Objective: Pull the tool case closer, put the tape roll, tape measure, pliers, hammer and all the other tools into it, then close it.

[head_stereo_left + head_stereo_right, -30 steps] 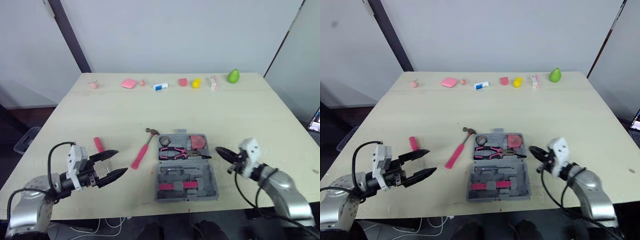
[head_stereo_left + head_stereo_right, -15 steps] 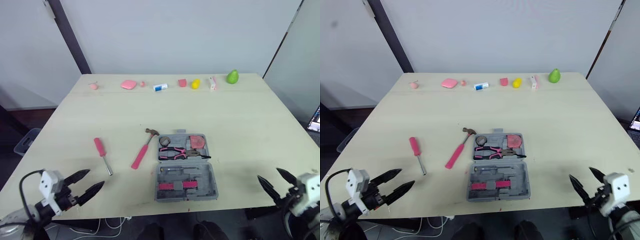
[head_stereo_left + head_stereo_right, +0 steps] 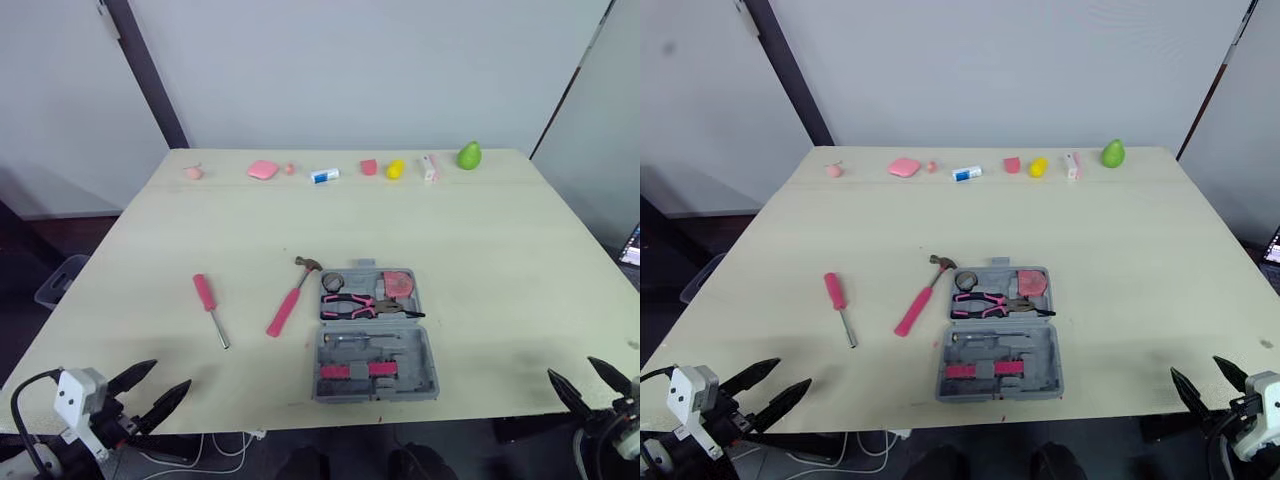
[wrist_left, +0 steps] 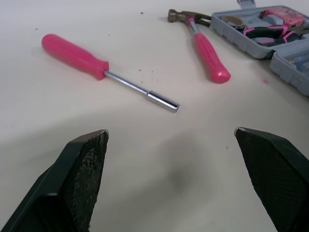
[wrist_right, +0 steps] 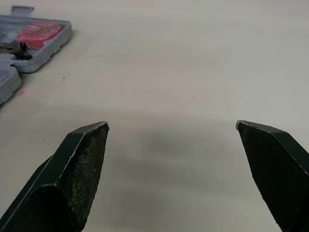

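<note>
Grey plastic forms the tool case [image 3: 375,335], which lies open and flat on the pale table [image 3: 500,240]. Its far half holds three items:
- the tape roll [image 3: 333,282], a small ring in the left corner;
- the pink tape measure [image 3: 400,285] in the right corner;
- the pink-and-black pliers [image 3: 365,303], laid across just nearer than both.

The near half of the tool case holds a pink bit holder [image 3: 357,370] and some metal parts too small to identify.

The pink-handled hammer [image 3: 292,298] lies on the table just left of the tool case. Its head sits close to the case's far left corner, and its handle angles away toward the robot. The pink-handled screwdriver [image 3: 208,305] lies farther left of the tool case, well apart from it, with its metal shaft pointing toward the robot.

The left gripper [image 3: 170,375] hovers at the table's near edge, well left of the tool case and nearer than the screwdriver. Its jaws are spread wide and hold nothing. The right gripper [image 3: 571,370] hovers at the near edge, well right of the tool case, its jaws likewise spread and empty.

Well beyond the tool case, a row of small items lines the far edge of the table. It includes a green pear [image 3: 468,155], a yellow object [image 3: 396,168] and a pink soap bar [image 3: 263,169].
</note>
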`<state>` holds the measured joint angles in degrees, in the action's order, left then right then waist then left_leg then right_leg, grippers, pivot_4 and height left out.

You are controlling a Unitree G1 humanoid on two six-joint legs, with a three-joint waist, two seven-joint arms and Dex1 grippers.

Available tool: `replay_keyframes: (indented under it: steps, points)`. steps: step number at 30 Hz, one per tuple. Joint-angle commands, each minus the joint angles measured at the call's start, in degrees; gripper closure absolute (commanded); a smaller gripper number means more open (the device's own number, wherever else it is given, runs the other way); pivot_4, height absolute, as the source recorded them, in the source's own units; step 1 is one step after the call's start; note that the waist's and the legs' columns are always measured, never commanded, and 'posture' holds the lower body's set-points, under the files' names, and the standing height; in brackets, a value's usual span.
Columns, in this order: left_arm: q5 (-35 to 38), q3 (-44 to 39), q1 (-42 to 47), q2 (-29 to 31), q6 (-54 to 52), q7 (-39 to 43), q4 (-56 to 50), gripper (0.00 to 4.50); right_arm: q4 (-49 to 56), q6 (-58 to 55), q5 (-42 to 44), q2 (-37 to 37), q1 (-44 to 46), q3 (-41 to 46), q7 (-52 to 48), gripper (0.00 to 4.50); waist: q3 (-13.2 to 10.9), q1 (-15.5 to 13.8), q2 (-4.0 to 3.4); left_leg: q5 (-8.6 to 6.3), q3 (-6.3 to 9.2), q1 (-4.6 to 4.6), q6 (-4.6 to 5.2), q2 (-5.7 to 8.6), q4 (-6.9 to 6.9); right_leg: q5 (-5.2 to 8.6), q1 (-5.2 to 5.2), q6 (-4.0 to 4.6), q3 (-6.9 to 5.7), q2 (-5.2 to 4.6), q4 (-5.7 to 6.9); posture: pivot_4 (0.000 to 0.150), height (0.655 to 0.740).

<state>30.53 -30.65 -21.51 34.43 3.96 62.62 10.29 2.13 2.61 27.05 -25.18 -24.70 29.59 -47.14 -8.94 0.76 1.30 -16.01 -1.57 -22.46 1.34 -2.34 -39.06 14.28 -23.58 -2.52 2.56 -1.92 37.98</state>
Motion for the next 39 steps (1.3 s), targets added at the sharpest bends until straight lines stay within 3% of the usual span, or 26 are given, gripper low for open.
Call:
replay_keyframes:
  steps: [1, 11, 23, 30, 39]
  points:
    - [0.4, 0.0, -0.1, 0.1, -0.7, -1.1, -3.0, 0.0, 2.4, -0.5, 1.3, -1.8, 0.7, -0.3, -1.1, 0.06, 0.0, 0.0, 0.0, 0.0, 0.0, 0.0, 0.0, 0.0, 0.0, 0.0, 0.0, 0.0, 0.0, 0.0, 0.0, 0.15, 0.74]
    - [-2.8, 4.2, 5.4, -2.2, -5.4, -12.7, -10.8, 0.0, 14.2, -8.6, 4.4, -6.7, 7.7, -10.0, -4.9, 0.06, 0.0, 0.0, 0.01, 0.0, 0.07, 0.0, 0.0, 0.02, -0.01, -0.04, 0.04, -0.03, -0.02, 0.06, 0.02, 0.15, 0.74]
    - [-7.8, 16.0, 17.8, -4.8, -19.8, -27.2, -18.1, 0.0, 18.1, -8.2, 1.7, -7.9, 14.0, -17.4, -6.2, 0.06, 0.0, -0.3, 0.03, 0.01, 0.26, -0.09, 0.0, 0.17, -0.08, -0.15, 0.1, -0.22, -0.12, 0.09, 0.0, 0.15, 0.74]
    - [-14.4, 24.3, 33.6, -10.9, -25.4, -36.4, -9.5, 0.0, 17.6, -8.4, 0.5, -8.1, 17.8, -19.1, -5.8, 0.06, 0.0, -0.1, 0.01, 0.01, 0.29, -0.1, 0.0, 0.22, -0.08, -0.17, 0.09, -0.23, -0.11, 0.2, 0.02, 0.15, 0.74]
    - [-20.4, 29.1, 49.5, -13.6, -28.4, -38.8, 8.1, 0.0, 22.2, -14.1, 1.9, -9.8, 23.2, -19.9, -3.1, 0.06, 0.0, -0.2, 0.03, 0.02, 0.4, -0.22, -0.01, 0.25, -0.18, -0.19, 0.09, -0.23, -0.21, 0.27, 0.02, 0.15, 0.74]
